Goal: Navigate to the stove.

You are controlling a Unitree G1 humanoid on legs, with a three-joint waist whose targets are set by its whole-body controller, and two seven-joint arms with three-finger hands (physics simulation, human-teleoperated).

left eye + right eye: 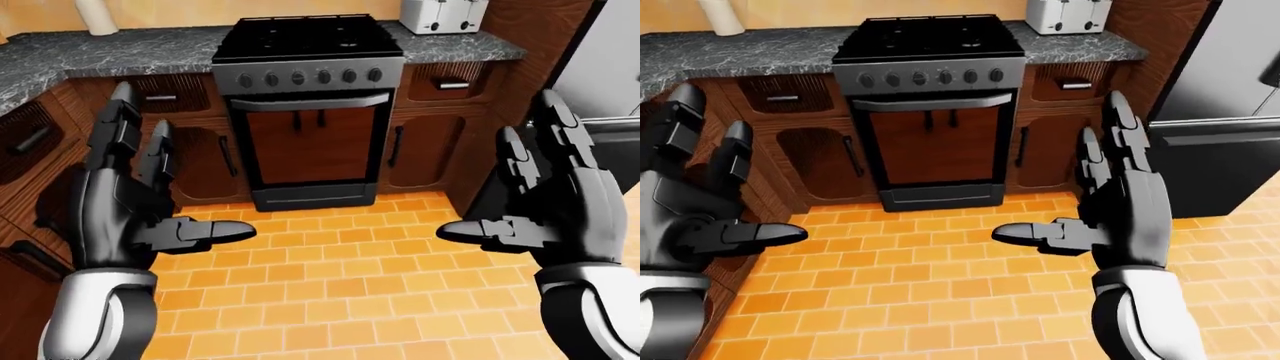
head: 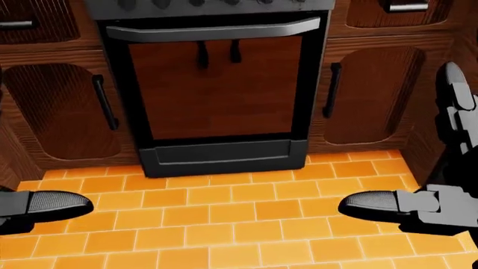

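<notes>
The stove (image 1: 308, 105) stands straight ahead at the top middle of the left-eye view, with a black gas hob, a row of grey knobs and a dark oven door with a grey handle. In the head view its oven door (image 2: 217, 84) fills the upper middle. My left hand (image 1: 150, 202) is raised at the left, fingers spread, open and empty. My right hand (image 1: 530, 202) is raised at the right, also open and empty. Both hands are well short of the stove.
Grey marble counters (image 1: 90, 56) run left and right of the stove over brown wooden cabinets (image 1: 440, 135). A white toaster (image 1: 440, 15) sits on the right counter. A grey fridge (image 1: 1220, 97) stands at the right. Orange tiled floor (image 1: 330, 285) lies between me and the stove.
</notes>
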